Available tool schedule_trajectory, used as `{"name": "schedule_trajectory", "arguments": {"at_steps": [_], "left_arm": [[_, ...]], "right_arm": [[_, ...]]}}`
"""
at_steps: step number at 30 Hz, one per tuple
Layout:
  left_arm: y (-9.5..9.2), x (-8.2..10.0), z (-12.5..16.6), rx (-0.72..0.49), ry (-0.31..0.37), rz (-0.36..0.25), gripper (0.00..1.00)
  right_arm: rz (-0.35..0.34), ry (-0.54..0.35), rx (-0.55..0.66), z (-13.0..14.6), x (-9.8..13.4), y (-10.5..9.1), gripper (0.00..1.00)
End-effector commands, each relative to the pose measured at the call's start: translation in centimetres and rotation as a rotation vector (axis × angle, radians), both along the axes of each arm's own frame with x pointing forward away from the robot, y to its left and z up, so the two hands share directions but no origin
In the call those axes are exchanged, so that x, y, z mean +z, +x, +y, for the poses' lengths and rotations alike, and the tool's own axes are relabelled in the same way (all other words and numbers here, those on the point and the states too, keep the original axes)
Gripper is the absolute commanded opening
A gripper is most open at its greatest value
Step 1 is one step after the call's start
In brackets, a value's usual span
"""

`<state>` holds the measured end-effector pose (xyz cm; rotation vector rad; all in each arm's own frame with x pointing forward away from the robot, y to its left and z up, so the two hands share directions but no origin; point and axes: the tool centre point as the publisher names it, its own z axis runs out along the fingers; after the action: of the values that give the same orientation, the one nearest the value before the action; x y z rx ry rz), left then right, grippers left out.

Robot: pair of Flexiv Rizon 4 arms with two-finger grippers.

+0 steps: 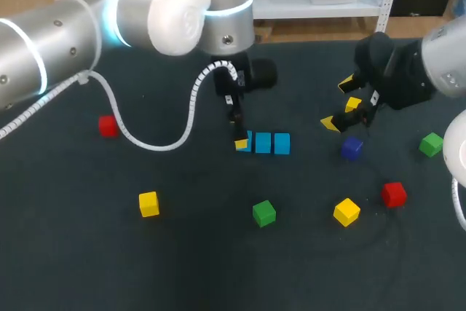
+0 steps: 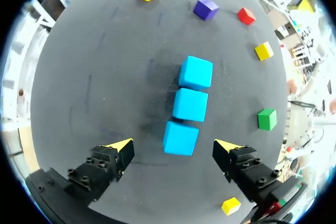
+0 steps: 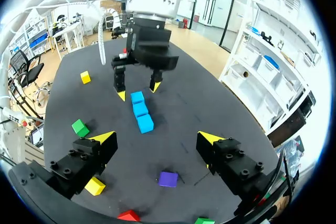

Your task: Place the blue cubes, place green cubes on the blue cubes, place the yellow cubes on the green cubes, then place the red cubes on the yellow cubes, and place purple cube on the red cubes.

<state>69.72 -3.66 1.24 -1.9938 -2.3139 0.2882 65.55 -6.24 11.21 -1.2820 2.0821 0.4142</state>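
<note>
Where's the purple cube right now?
In the head view, the purple cube sits right of middle, between the blue cubes and the far-right green cube.

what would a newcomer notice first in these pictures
Three blue cubes sit in a close row at the middle of the table, with the left hand open at one end of the row. The right hand hangs open near the lone purple cube, and red cubes, yellow cubes and green cubes lie scattered around.
</note>
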Motion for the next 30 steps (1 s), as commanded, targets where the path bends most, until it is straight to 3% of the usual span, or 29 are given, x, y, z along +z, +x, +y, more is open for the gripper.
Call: {"name": "schedule_trajectory", "arguments": {"at_steps": [1,8,16,20,23,28,30], "left_arm": [[-1.4,1.3,1.6,0.05,-0.041,-0.024,1.0],[-2.0,2.3,3.7,0.177,-0.016,-0.081,1.0],[-3.3,3.4,5.8,0.34,-0.059,-0.099,1.0],[-4.2,4.0,6.8,0.406,-0.032,-0.139,1.0],[-4.9,4.4,7.7,0.458,-0.054,-0.135,1.0],[-6.2,4.1,8.7,0.45,-0.064,-0.136,1.0],[-6.8,3.8,8.3,0.399,-0.034,-0.146,1.0]], "right_arm": [[0.001,0.003,0.003,0.0,0.0,0.1,1.0],[0.001,0.003,0.003,0.0,0.0,0.1,1.0],[0.001,0.003,0.003,0.0,0.0,0.1,1.0],[0.001,0.003,0.003,0.0,0.0,0.1,1.0],[0.001,0.003,0.003,0.0,0.0,0.1,1.0],[0.001,0.003,0.003,0.0,0.0,0.1,1.0],[0.001,0.003,0.003,0.0,0.0,0.1,1.0]]}}
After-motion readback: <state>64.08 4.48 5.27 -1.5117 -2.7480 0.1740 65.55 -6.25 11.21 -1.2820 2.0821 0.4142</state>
